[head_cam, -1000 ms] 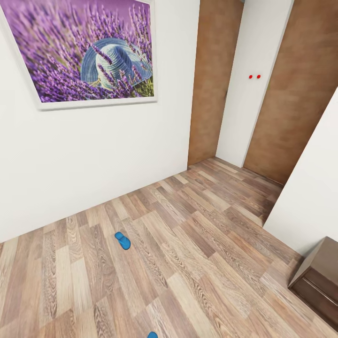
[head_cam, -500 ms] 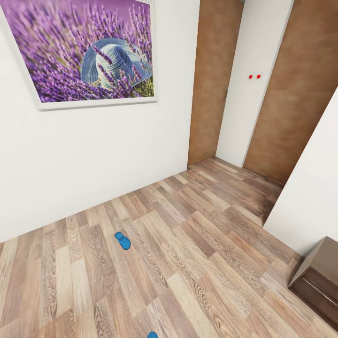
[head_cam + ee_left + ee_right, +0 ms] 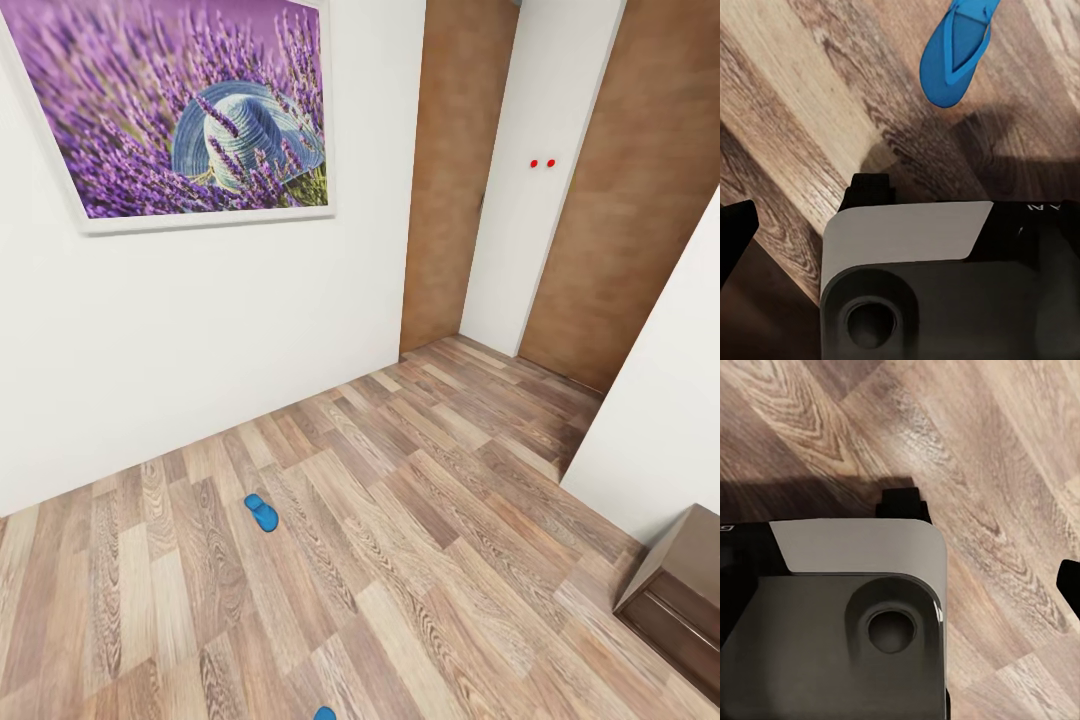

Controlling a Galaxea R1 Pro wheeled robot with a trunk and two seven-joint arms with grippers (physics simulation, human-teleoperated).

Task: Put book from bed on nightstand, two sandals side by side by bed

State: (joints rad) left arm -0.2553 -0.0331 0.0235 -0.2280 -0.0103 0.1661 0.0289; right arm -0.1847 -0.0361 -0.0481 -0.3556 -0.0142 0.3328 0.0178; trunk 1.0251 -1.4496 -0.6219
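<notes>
Overhead, one sandal (image 3: pixel 261 512) lies on the floor (image 3: pixel 420 560), nightstand (image 3: pixel 680 595) far right; my left gripper (image 3: pixel 802 206) spread empty above another sandal (image 3: pixel 956 52); my right gripper (image 3: pixel 986 536) likewise empty.

Open wooden floor (image 3: pixel 420 540) is seen across the room. It is interrupted only by one sandal (image 3: pixel 262 512) lying flat and a second sandal (image 3: pixel 324 713) nearer. The nightstand (image 3: pixel 680 600) blocks the right corner, against the wall.

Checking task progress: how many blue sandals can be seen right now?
2. One sandal lies on the wood floor below the painting; the other sandal is cut off by the head view's bottom edge.
</notes>
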